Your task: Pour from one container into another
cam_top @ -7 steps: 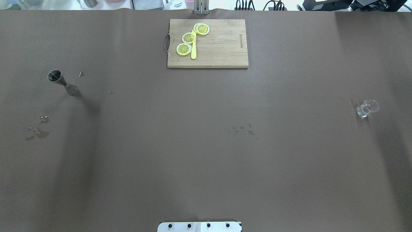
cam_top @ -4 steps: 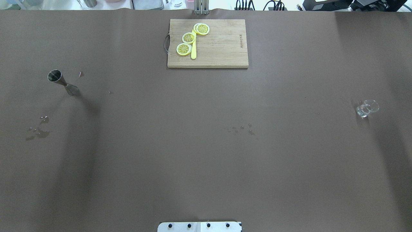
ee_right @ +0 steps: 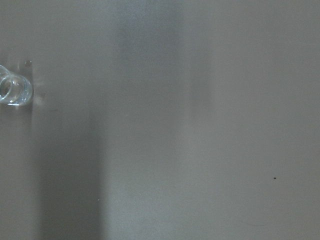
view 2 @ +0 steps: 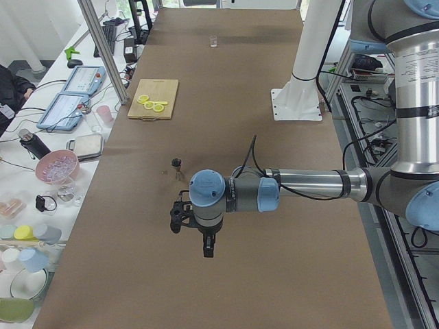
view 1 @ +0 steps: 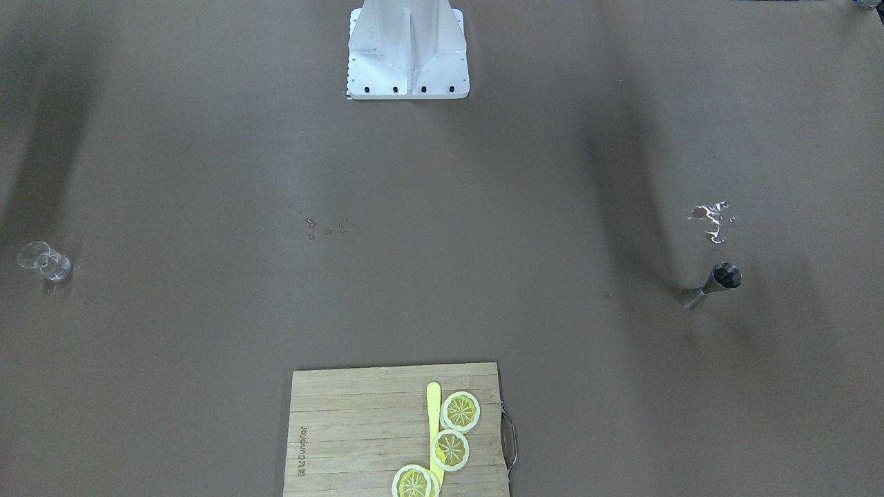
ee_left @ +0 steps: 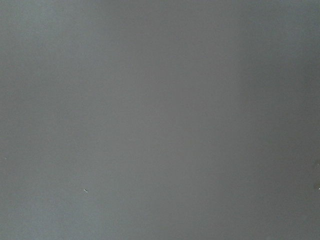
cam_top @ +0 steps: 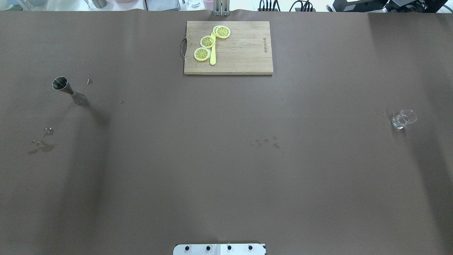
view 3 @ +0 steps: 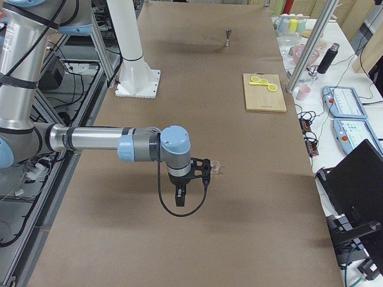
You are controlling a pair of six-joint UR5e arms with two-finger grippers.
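A steel jigger (cam_top: pixel 67 88) stands upright at the table's left side, also seen in the front-facing view (view 1: pixel 711 286) and in the left view (view 2: pixel 177 164). A small clear glass (cam_top: pixel 403 118) stands at the right side, also in the front-facing view (view 1: pixel 43 261), and sits at the left edge of the right wrist view (ee_right: pixel 12 91). Only the side views show the arms. The left gripper (view 2: pixel 176 217) hovers above the table, nearer the camera than the jigger. The right gripper (view 3: pixel 206 168) hovers high above the table, away from the glass (view 3: pixel 215 167). Whether either is open or shut I cannot tell.
A wooden cutting board (cam_top: pixel 228 47) with lemon slices (cam_top: pixel 207 41) and a yellow knife lies at the far middle. Water drops (cam_top: pixel 42 143) lie near the jigger, and more drops (cam_top: pixel 265 141) mid-table. The robot base (view 1: pixel 407 48) stands at the near edge.
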